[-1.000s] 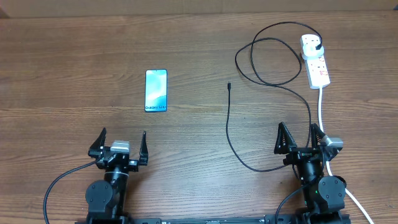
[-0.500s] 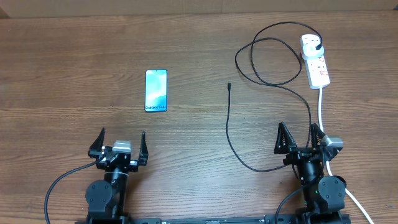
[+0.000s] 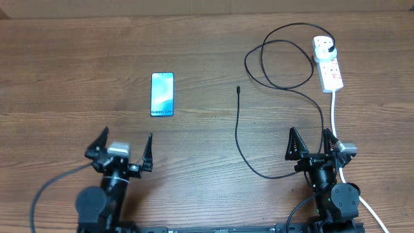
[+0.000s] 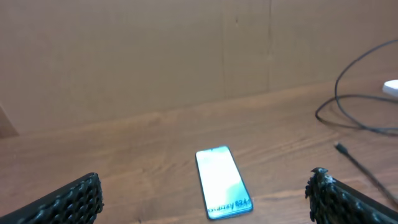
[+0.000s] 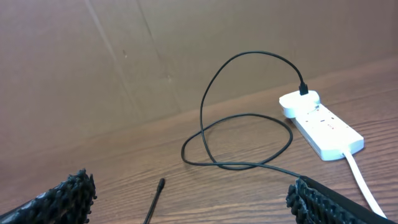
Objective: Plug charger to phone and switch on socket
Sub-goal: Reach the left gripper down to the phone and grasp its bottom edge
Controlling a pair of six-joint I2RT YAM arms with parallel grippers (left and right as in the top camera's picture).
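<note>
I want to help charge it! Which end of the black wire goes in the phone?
On the brown wooden table, find the slim blue-white smartphone lying flat. To its right, a long thin black cable ends loose on bare wood in a tiny connector tip. The cable's other end is different: its black plug sits in the white charger block on the power strip.

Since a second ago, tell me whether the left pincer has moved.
Yes. The left pincer has risen slightly; the phone lies unmoved.
</note>
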